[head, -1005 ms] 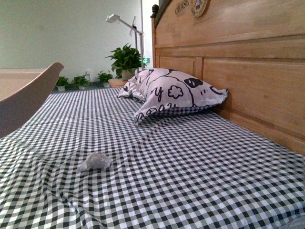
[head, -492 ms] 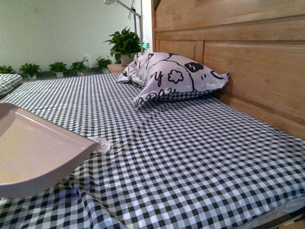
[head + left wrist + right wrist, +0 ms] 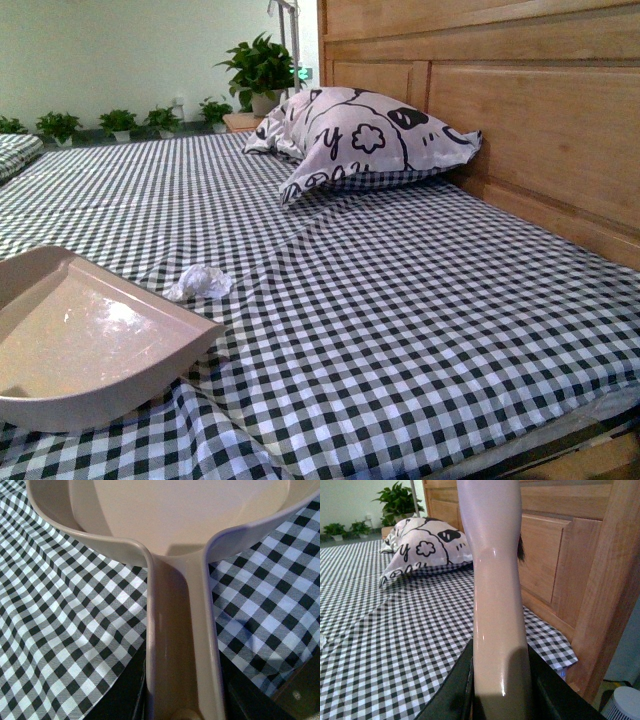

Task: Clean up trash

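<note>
Two tools are held, one in each arm. On the left, the left gripper (image 3: 182, 702) is clenched on the handle of the beige dustpan (image 3: 90, 350); its dark jaws press both sides of the handle in the left wrist view. The pan lies low at the near left of the black-and-white checked sheet (image 3: 420, 330), though whether it rests on the cloth cannot be told. Just beyond the pan's front corner, near it but not touching, the trash (image 3: 200, 282) lies on the sheet, a small crumpled white wad. Further right and farther back, the white pillow (image 3: 360, 140) leans against the wooden headboard (image 3: 530, 120). Its black cartoon print shows a flower and a mark like the letter "y"; the lettering along its lower edge is too small to read. Behind it a potted plant (image 3: 258, 70) stands beside a small green lit sign (image 3: 301, 72), also unreadable. On the right, the right gripper (image 3: 500, 692) grasps a long beige handle (image 3: 495, 595) standing upright between its jaws, with a dark tuft showing behind it.
</note>
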Controlling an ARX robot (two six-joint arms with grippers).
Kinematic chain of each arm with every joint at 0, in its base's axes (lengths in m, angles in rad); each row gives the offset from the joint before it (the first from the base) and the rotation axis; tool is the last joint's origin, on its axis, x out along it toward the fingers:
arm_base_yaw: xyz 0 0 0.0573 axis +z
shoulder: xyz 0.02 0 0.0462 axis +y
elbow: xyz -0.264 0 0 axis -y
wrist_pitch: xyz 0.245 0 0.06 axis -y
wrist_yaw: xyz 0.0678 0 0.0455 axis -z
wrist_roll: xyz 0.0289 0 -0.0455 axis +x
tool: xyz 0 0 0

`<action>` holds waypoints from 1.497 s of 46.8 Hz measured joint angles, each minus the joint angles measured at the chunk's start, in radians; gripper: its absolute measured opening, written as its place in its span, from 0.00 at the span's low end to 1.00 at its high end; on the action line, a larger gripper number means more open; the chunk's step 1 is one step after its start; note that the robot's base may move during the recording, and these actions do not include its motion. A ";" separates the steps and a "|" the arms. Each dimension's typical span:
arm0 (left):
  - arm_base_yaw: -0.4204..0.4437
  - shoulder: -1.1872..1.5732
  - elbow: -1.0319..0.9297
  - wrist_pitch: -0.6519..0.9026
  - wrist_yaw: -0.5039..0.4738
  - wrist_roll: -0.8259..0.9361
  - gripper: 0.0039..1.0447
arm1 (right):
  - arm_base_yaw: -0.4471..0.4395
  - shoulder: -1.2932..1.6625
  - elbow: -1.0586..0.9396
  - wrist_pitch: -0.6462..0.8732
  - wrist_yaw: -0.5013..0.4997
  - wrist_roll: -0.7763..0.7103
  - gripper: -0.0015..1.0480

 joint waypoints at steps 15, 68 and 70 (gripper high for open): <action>-0.023 0.068 0.085 -0.074 -0.017 0.004 0.25 | 0.000 0.000 0.000 0.000 0.000 0.000 0.20; -0.042 0.201 0.237 -0.273 -0.077 0.052 0.25 | 0.000 0.000 0.000 0.000 0.000 0.000 0.20; -0.042 0.201 0.237 -0.273 -0.077 0.053 0.25 | 0.000 0.000 0.000 0.000 0.000 0.000 0.20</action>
